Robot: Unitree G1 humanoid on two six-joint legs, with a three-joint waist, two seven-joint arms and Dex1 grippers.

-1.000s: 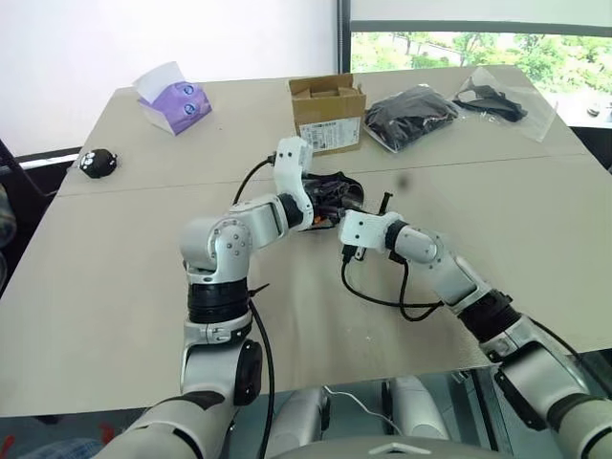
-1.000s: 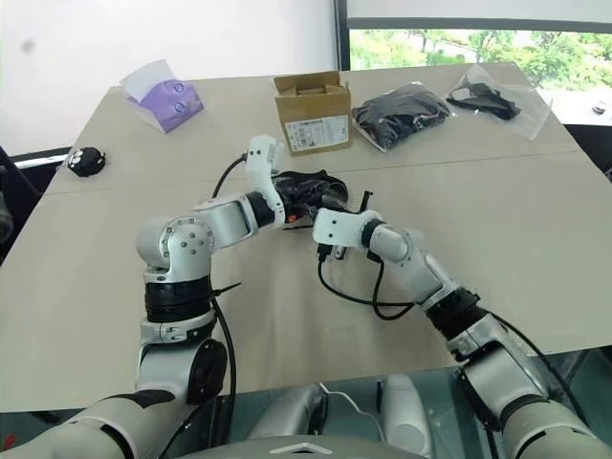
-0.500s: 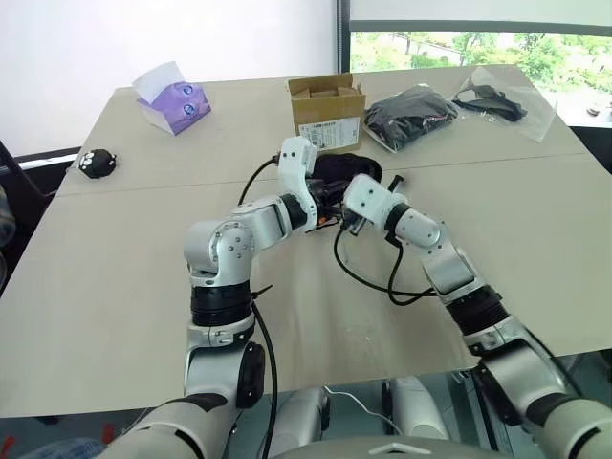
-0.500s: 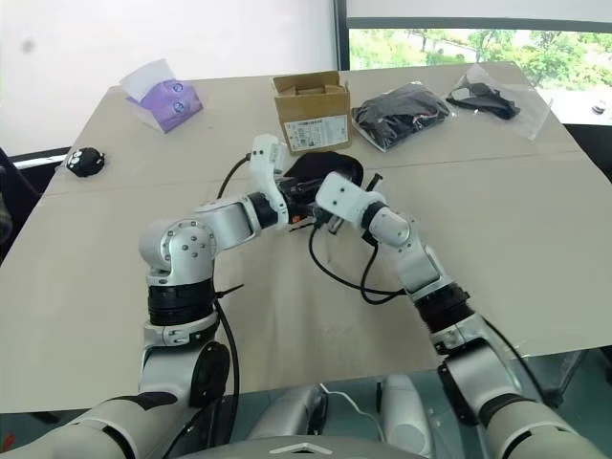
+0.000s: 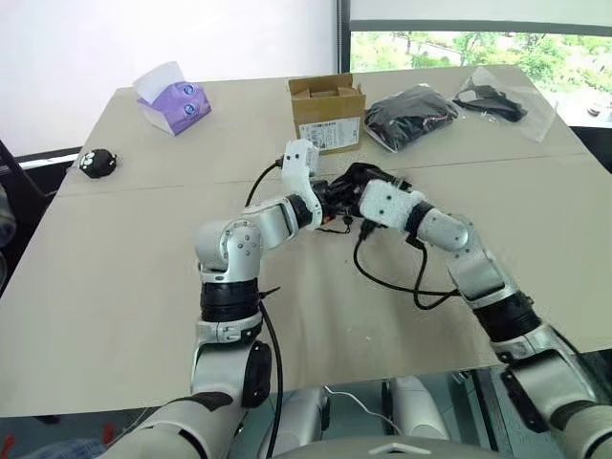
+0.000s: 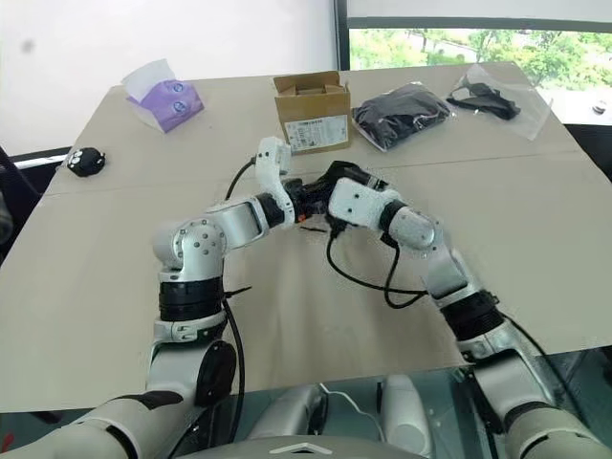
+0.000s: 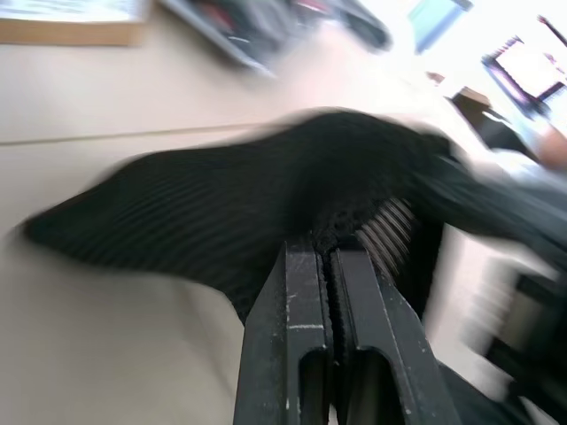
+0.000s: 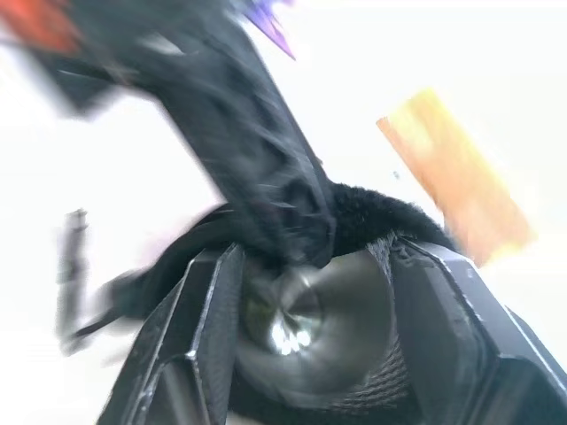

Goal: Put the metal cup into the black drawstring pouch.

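Note:
Above the middle of the table hangs the black drawstring pouch, held up between my two hands. My left gripper is shut, pinching a fold of the pouch fabric. From the opposite side, my right gripper comes in at the pouch's mouth with its fingers apart. The metal cup lies between those fingers, its shiny inside facing the camera and black fabric around and above it. In the head views the cup is hidden by the pouch and both hands.
A cardboard box stands just behind the hands. Two clear bags of black fabric lie at the back right. A purple tissue pack and a small black lump sit at the left. A black cable loops under my right forearm.
My right hand has risen from near the tabletop to the pouch and its fingers have parted. The pouch hangs slightly higher, and the left gripper stays pinched on it.

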